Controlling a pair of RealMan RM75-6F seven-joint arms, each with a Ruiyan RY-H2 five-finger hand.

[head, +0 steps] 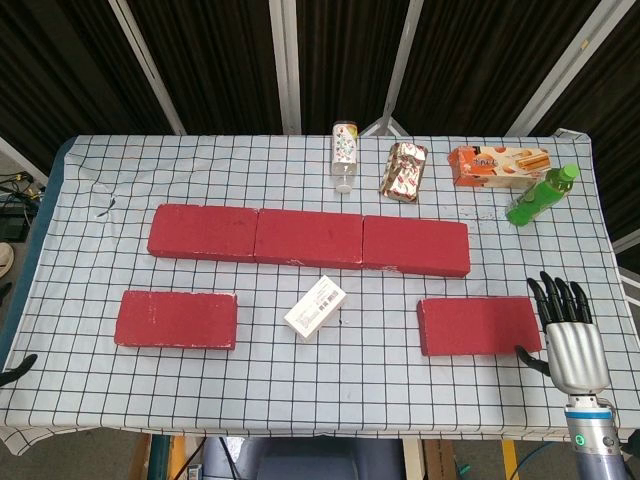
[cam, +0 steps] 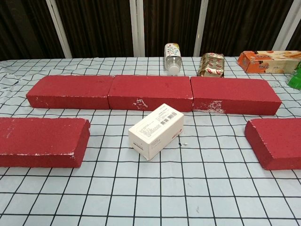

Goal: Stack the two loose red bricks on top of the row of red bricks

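Three red bricks form a row (head: 308, 238) (cam: 150, 92) across the middle of the checked table. One loose red brick (head: 176, 319) (cam: 41, 141) lies front left. The other loose red brick (head: 478, 325) (cam: 276, 141) lies front right. In the head view my right hand (head: 570, 335) hovers just right of that brick, holding nothing, fingers straight and apart, with the thumb at the brick's near right corner; whether it touches the brick is unclear. At the left edge only a dark tip of my left hand (head: 18, 368) shows. The chest view shows neither hand.
A small white box (head: 315, 307) (cam: 156, 130) lies between the loose bricks, in front of the row. Behind the row are a lying bottle (head: 345, 155), a foil snack pack (head: 404, 170), an orange box (head: 500, 165) and a green bottle (head: 541, 195).
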